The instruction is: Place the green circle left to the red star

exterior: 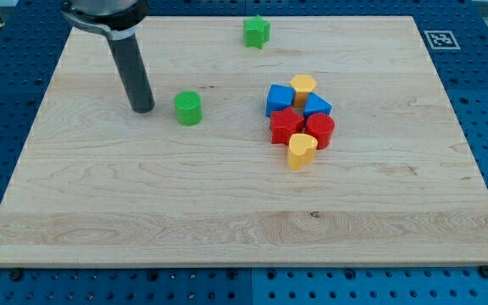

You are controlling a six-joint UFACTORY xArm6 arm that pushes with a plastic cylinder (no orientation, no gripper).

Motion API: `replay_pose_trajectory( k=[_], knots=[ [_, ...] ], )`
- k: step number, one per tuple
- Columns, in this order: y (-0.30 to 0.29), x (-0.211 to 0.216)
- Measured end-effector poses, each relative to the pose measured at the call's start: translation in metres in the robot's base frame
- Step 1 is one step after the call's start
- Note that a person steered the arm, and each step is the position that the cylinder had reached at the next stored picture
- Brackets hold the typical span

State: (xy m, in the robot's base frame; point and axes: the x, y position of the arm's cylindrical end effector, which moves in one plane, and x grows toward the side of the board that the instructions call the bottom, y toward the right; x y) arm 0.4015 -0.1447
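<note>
The green circle is a small green cylinder on the wooden board, left of centre. The red star sits to its right, in a tight cluster of blocks, with a clear gap between the two. My tip rests on the board just left of the green circle, a short gap apart, not touching it. The dark rod rises from the tip toward the view's top left.
The cluster also holds a blue block, a yellow hexagon, a blue triangle, a red cylinder and a yellow heart. A green star lies near the top edge. The board sits on a blue perforated table.
</note>
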Motion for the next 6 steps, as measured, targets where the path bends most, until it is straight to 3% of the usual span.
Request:
replay_pose_trajectory(
  k=[5,6],
  knots=[
    [0.133,0.019],
    [0.129,0.003]
  ],
)
